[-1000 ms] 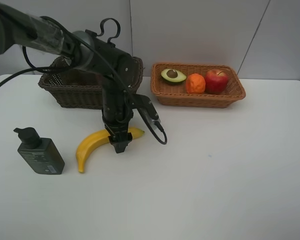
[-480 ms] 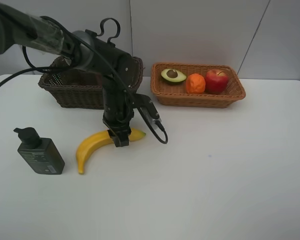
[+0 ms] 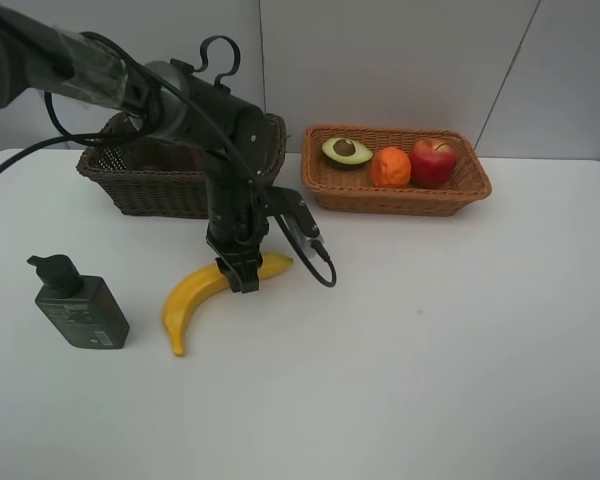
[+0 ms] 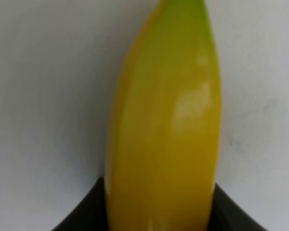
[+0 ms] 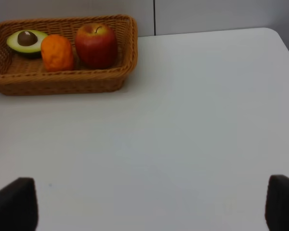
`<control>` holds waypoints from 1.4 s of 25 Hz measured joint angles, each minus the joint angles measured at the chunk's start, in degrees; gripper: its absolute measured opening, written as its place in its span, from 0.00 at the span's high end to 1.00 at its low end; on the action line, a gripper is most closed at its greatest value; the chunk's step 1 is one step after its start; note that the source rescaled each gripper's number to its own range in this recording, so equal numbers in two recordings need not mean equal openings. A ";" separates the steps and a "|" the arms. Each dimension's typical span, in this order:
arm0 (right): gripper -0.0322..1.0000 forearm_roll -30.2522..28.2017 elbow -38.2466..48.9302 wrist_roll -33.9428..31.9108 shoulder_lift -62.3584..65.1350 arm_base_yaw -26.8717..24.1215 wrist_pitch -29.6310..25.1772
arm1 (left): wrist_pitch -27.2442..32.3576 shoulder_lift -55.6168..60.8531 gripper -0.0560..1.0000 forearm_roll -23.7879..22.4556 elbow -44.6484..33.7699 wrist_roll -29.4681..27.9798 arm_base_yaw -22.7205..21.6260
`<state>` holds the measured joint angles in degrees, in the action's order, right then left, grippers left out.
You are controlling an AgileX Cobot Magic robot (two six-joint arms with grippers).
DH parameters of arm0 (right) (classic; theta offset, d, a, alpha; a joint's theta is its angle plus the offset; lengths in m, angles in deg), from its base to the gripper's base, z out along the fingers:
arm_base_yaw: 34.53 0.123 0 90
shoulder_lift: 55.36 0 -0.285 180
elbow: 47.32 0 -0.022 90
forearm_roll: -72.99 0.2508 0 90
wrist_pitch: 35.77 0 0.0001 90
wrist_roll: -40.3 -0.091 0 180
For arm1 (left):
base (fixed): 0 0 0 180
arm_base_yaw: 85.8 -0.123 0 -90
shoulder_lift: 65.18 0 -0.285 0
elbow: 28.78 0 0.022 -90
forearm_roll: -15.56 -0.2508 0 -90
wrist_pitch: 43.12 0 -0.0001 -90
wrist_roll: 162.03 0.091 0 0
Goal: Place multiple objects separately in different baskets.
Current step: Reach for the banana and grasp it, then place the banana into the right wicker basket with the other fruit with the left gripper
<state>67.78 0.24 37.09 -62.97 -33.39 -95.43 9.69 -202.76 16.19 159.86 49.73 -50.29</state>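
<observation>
With our left end effector [image 3: 242,283] clamped on the banana [image 3: 198,293], we judge the next move: carry it to the fruit basket [image 3: 460,194].

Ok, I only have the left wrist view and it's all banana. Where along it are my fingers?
Observer: The left gripper sits near the banana end closest to the baskets, not mid-length.
Operator: What's in the light basket?
Observer: The light basket holds the avocado half, the orange and the apple.
Operator: Anything near the banana?
Observer: The pump bottle lies on the table beside its far end, apart from it.
Operator: And the right gripper?
Observer: The right gripper is open and empty, over bare table.
</observation>
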 joint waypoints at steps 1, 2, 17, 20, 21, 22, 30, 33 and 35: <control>0.00 0.00 0.00 0.00 0.00 0.00 0.00 | 0.00 0.00 0.50 0.07 0.00 0.00 0.00; 0.00 0.00 0.00 0.00 0.00 0.00 0.00 | 0.00 0.00 0.50 0.09 0.00 0.00 0.00; 0.00 0.00 0.00 0.00 0.00 0.00 0.00 | 5.46 0.00 0.50 0.94 2.03 -0.19 0.00; 0.00 0.00 0.00 0.00 0.00 0.00 0.00 | 9.60 -0.02 0.50 1.96 4.90 -0.62 0.00; 0.00 0.00 0.00 0.00 0.00 0.00 0.00 | 11.20 -0.02 0.50 2.47 5.98 -0.99 0.00; 0.00 0.00 0.00 0.00 0.00 0.00 0.00 | 12.46 -0.02 0.50 2.97 7.10 -1.33 0.00; 0.00 0.00 0.00 0.00 0.00 0.00 0.00 | 16.33 0.07 0.50 7.49 15.79 -3.99 0.00; 0.00 0.00 0.00 0.00 0.00 0.00 0.00 | 16.37 0.07 0.50 9.45 18.61 -6.37 0.00; 0.00 0.00 0.00 0.00 0.00 0.00 0.00 | 16.43 0.07 0.50 10.67 20.43 -7.23 0.00</control>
<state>67.78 0.24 37.09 -62.97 -33.39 -95.43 26.12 -202.69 26.86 180.29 42.51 -50.29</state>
